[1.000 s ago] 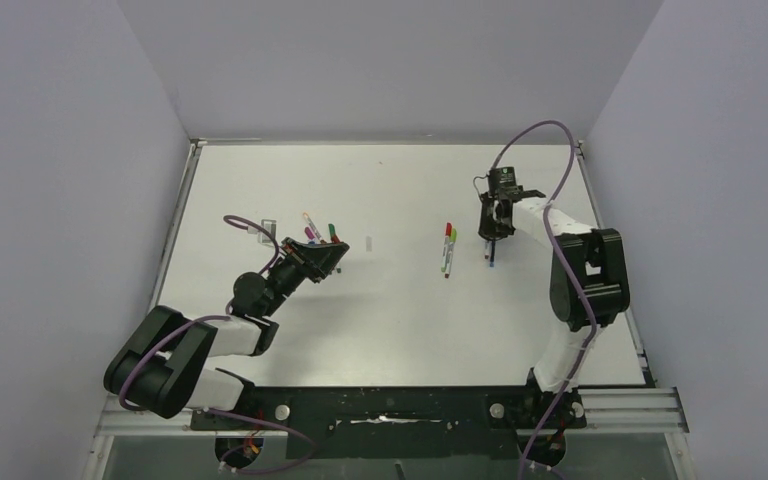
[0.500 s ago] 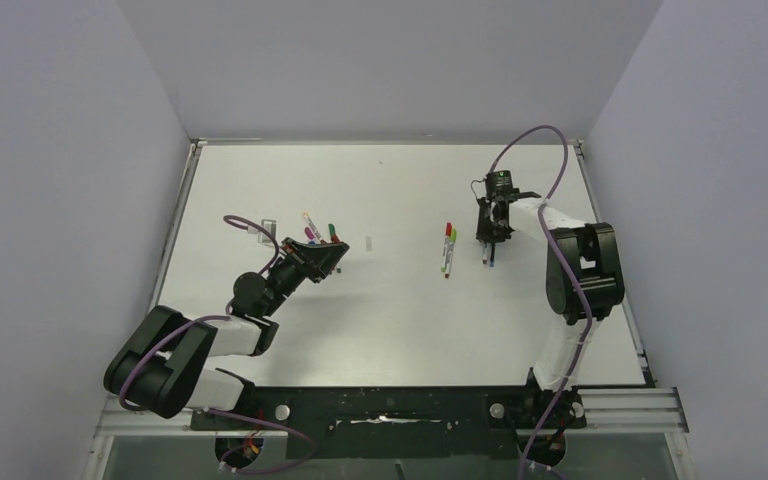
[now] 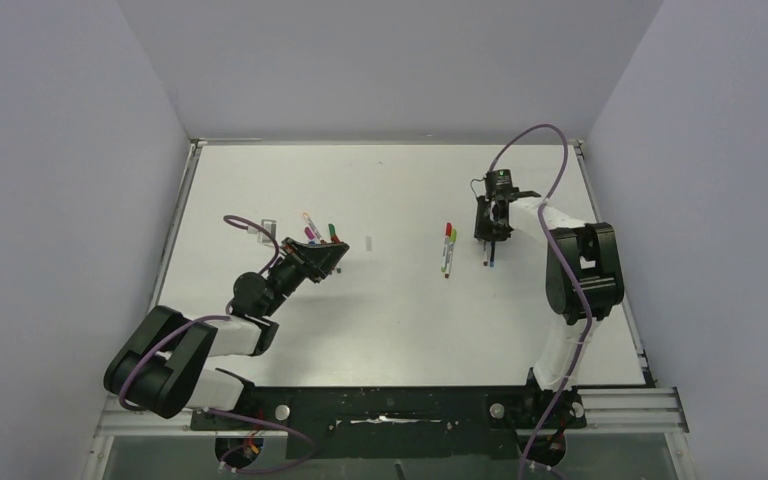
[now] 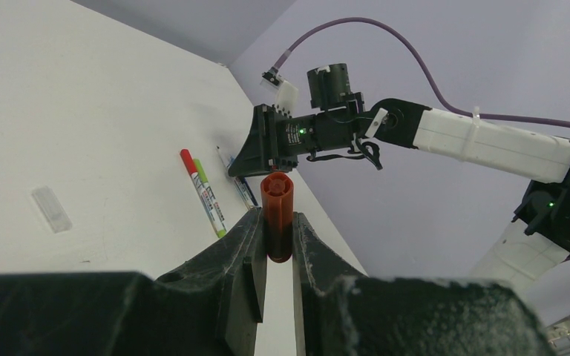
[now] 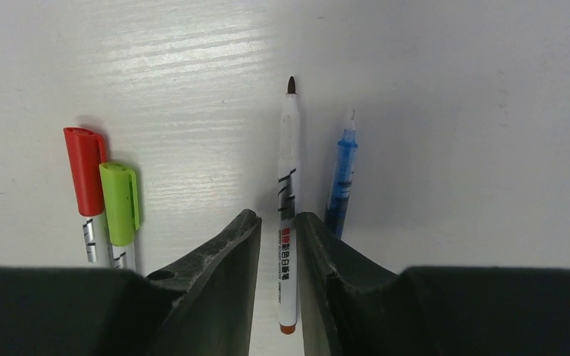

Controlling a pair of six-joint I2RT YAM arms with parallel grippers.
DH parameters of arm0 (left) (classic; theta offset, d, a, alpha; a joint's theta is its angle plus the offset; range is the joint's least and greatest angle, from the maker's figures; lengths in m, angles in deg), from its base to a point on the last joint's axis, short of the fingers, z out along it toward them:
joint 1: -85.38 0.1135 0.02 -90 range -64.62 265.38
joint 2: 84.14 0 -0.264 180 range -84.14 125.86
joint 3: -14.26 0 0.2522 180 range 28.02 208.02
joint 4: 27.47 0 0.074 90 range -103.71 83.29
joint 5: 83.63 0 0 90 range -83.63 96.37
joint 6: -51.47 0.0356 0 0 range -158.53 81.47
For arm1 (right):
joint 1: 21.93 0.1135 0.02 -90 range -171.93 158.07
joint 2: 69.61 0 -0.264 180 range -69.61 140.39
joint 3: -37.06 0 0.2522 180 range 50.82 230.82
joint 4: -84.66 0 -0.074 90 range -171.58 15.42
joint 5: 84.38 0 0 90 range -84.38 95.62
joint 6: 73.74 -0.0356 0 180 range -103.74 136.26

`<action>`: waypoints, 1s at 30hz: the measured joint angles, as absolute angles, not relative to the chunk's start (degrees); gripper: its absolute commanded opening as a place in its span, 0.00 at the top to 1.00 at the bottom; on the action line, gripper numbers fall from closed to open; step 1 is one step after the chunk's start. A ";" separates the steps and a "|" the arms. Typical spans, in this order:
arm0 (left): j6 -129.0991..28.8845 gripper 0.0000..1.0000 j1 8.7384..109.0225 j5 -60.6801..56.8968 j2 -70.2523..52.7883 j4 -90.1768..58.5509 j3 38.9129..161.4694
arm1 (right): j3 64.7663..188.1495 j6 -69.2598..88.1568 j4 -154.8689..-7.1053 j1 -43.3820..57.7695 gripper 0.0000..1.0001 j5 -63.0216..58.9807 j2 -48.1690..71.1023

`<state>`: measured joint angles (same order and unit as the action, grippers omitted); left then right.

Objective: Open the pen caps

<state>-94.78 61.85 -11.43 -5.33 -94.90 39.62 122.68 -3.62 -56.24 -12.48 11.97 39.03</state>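
Smooth plastic pen caps (image 5: 85, 170); faintly sheened white table (image 5: 453, 74).

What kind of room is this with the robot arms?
Probably a robot test booth in a lab, not a home. The left arm and right arm are bolted to a white table, plain grey walls box it in, and marker pens lie out for practice.

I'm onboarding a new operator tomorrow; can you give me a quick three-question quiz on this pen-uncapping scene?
1. What does the left claw hold? A) red cap B) green pen C) nothing
2. True or false: the pen between the right claw's fingers wears a cap.
3. In the right wrist view, how many pens wear caps?
Key: 1 A; 2 false; 3 two, the red-capped pen and the green-capped pen.
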 measured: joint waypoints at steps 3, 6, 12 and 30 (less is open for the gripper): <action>-94.75 0.89 61.85 -11.43 -5.33 -94.87 39.62 | 122.68 -3.66 -56.24 -12.46 0.68 11.97 39.03; -94.38 0.89 61.85 -11.41 -5.35 -94.39 39.64 | 122.68 -3.64 -56.24 -12.22 0.63 12.01 39.00; -92.37 0.89 61.85 -10.49 -5.86 -90.55 39.99 | 122.66 -3.64 -55.78 -11.37 0.47 12.01 36.16; -80.18 0.89 59.25 -2.10 2.71 -57.06 59.33 | 122.57 -3.40 -57.00 -2.16 0.08 10.44 27.16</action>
